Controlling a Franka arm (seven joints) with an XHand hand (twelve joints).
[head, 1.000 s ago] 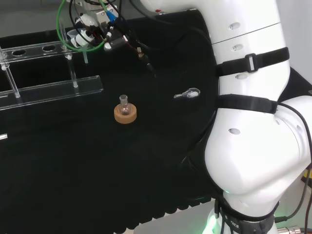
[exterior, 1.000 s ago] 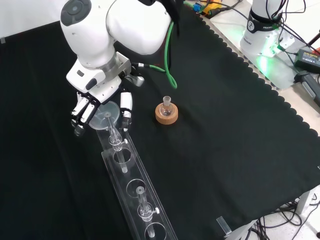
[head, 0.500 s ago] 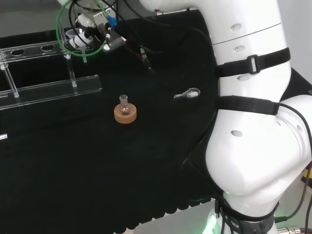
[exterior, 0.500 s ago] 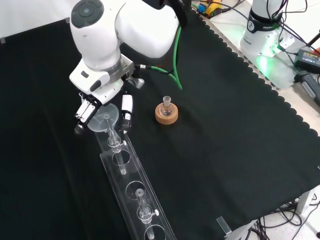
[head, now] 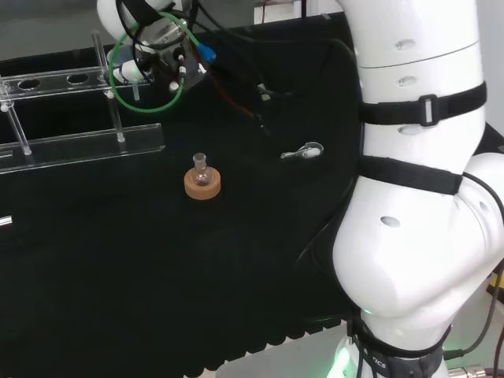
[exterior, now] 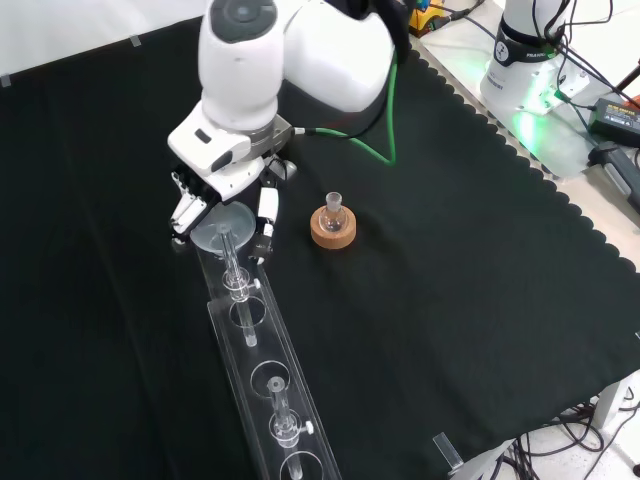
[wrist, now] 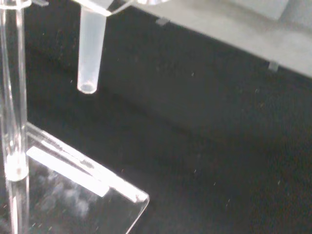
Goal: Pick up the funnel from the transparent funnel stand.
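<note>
Front view has my hand [exterior: 222, 205] at the far end of the transparent funnel stand [exterior: 262, 378], fingers [exterior: 186, 207] curled down on one side of the funnel [exterior: 224, 228] and the thumb [exterior: 266, 222] on the other, so I am closed round its wide clear bowl. The funnel's stem runs down through the first hole of the stand's top rail, so it sits in the stand at the end nearest my wrist. Further along the rail I can make out more round holes and two small clear posts. To the right of my hand in this view, a small glass flask [exterior: 332, 212] stands upright on a cork ring [exterior: 332, 230], apart from the stand and from me.

In the head view my hand [head: 132, 71] is at the upper left, wrapped in a green cable [head: 120, 85], right over the stand's near end [head: 87, 143]; the flask on its cork ring sits lower on the black cloth [head: 118, 260], and a small clear glass piece [head: 304, 152] lies further right, well apart from both.

From the wrist, the funnel's stem tip [wrist: 90, 51] hangs clear above the stand's base plate [wrist: 73, 195], with one upright post beside it
</note>
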